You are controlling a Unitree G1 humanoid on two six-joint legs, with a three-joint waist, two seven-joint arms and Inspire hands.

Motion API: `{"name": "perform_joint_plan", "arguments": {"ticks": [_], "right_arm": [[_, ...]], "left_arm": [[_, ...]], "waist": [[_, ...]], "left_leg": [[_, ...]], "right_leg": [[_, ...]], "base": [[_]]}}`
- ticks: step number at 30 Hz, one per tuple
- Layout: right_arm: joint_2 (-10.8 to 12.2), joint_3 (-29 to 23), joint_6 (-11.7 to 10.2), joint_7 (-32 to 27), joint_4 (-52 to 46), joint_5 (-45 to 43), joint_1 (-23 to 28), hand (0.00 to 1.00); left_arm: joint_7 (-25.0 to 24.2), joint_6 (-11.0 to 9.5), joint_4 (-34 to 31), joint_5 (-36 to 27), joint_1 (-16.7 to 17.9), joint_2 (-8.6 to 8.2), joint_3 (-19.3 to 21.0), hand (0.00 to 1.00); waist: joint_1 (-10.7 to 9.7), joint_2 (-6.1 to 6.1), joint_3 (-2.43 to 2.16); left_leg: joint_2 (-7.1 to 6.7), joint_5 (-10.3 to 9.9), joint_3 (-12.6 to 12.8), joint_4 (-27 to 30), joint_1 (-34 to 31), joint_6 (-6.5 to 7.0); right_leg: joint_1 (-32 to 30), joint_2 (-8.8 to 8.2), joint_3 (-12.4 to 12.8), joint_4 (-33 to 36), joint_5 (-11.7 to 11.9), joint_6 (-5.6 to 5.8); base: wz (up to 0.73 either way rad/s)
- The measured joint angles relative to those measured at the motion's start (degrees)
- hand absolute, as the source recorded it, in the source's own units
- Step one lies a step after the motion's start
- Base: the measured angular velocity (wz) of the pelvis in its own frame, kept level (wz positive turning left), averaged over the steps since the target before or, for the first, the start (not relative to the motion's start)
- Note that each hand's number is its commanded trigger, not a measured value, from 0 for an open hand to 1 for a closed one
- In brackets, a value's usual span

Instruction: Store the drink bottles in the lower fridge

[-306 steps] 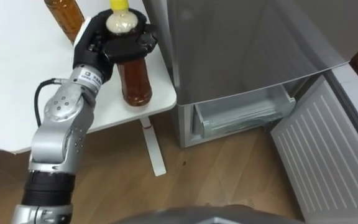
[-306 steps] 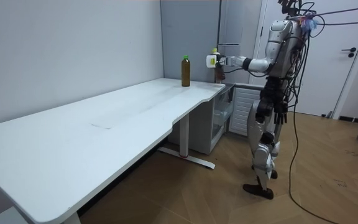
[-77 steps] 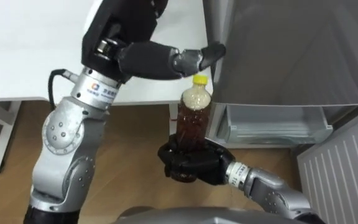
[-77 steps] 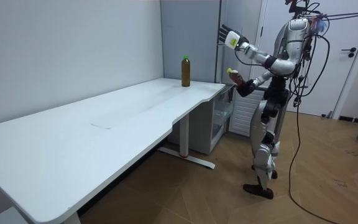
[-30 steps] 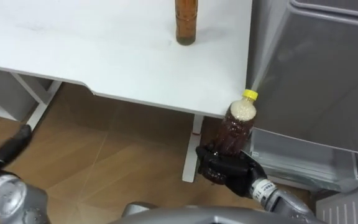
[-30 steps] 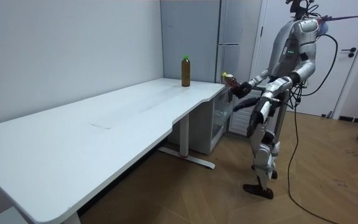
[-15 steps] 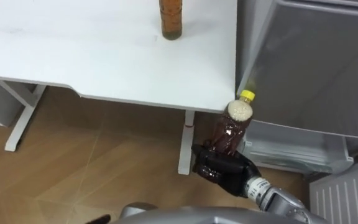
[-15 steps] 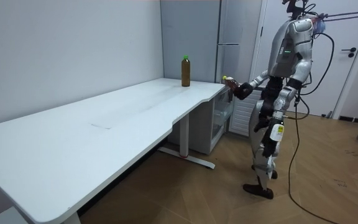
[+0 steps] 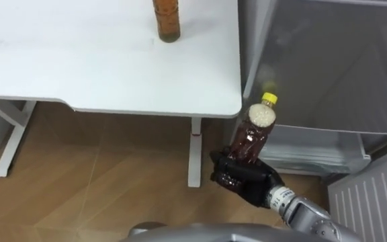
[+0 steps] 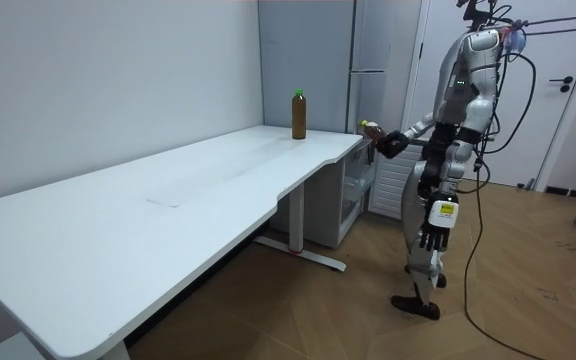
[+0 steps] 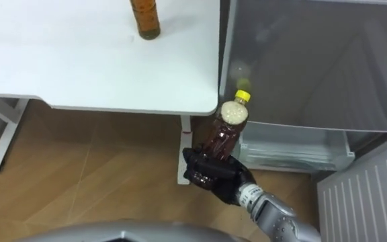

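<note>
bottle (image 9: 251,136) clasped in curled right hand (image 9: 242,180)

Silver-grey torso and limbs with dark joints are seen, a small green light on the side of the chest and dark cables bundled at the head. The right hand (image 9: 247,185) is cased in black below a ringed metal wrist; the left hand (image 10: 430,238) is tagged white.

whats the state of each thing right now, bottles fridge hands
held bottle, capped, tilted, in right hand
table bottle, upright on table
right hand, shut on held bottle
left hand, hanging at robot's side
lower fridge door, open
</note>
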Motion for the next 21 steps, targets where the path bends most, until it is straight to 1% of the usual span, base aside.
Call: {"name": "perform_joint_plan", "arguments": {"ticks": [4, 6, 9, 12, 14, 16, 18, 21], "right_arm": [[-0.8, -0.8, 0.0, -0.6, 0.1, 5.2, 0.0, 1.0], [-0.7, -1.6, 0.0, -1.0, 0.1, 7.7, 0.0, 1.0], [-0.7, -2.5, -0.2, -2.5, 0.0, 12.0, 0.0, 1.0], [-0.7, -3.3, -0.3, -5.2, 0.0, 16.5, -0.1, 1.0], [-0.2, -4.1, -0.9, -7.2, 0.0, 19.6, -0.1, 1.0], [0.2, -4.9, -2.2, -9.3, 0.0, 22.0, -0.2, 1.0], [0.8, -6.2, -2.9, -11.0, 0.0, 23.9, -0.2, 1.0], [1.4, -7.0, -5.3, -13.3, 0.0, 27.7, -0.3, 1.0]], "left_arm": [[-0.8, 0.3, 0.0, 2.2, 0.3, -0.06, 0.0, 0.0], [-0.9, 0.3, 0.0, 2.9, 0.7, -0.09, -0.1, 0.0], [-0.8, 0.5, 0.0, 4.4, 0.8, -0.1, -1.3, 0.0], [-0.8, 0.5, 0.1, 6.2, 0.9, -0.12, -2.2, 0.0], [-0.8, 0.6, 0.2, 8.1, 0.8, -0.16, -2.9, 0.0], [-0.7, 0.6, 0.9, 8.4, 0.7, -0.32, -2.9, 0.0], [-0.7, 0.6, 1.1, 8.4, 0.6, -0.41, -2.8, 0.0], [-0.8, 0.6, 1.4, 8.4, 0.5, -0.52, -2.9, 0.0]], "waist": [[-0.7, 0.18, -0.12], [-1.0, -0.06, 0.06], [-1.3, -0.08, 0.01], [-1.2, -0.18, -0.02], [-1.2, -0.21, -0.01], [-1.3, -0.15, -0.04], [-1.5, -0.06, -0.06], [-1.5, 0.23, -0.12]], "left_leg": [[0.1, 0.0, 0.9, -0.3, 0.8, 0.01], [0.13, 0.0, 1.1, -0.3, 1.1, 0.01], [0.13, 0.0, 1.4, -0.3, 1.4, 0.01], [0.14, 0.0, 1.7, -0.2, 1.7, 0.01], [0.12, 0.0, 1.7, -0.2, 1.7, 0.02], [0.13, 0.0, 1.7, -0.2, 1.7, 0.02], [0.13, 0.0, 1.7, -0.2, 1.7, 0.01], [0.11, 0.0, 1.7, -0.3, 1.6, 0.01]], "right_leg": [[0.2, 0.02, 0.8, 0.3, 0.0, 0.01], [0.1, 0.07, 1.2, 0.3, 0.0, 0.0], [0.1, 0.14, 1.7, 0.1, -0.1, 0.04], [0.1, 0.19, 2.1, 0.2, 0.0, 0.04], [0.0, 0.18, 2.2, 0.2, 0.0, 0.04], [0.0, 0.23, 2.2, 0.1, 0.0, 0.04], [0.1, 0.23, 2.2, 0.0, -0.1, 0.04], [0.1, 0.22, 2.2, -0.4, -0.1, 0.04]], "base": [[-0.12], [-0.06], [-0.06], [-0.06], [0.0], [0.0], [0.0], [0.0]]}}
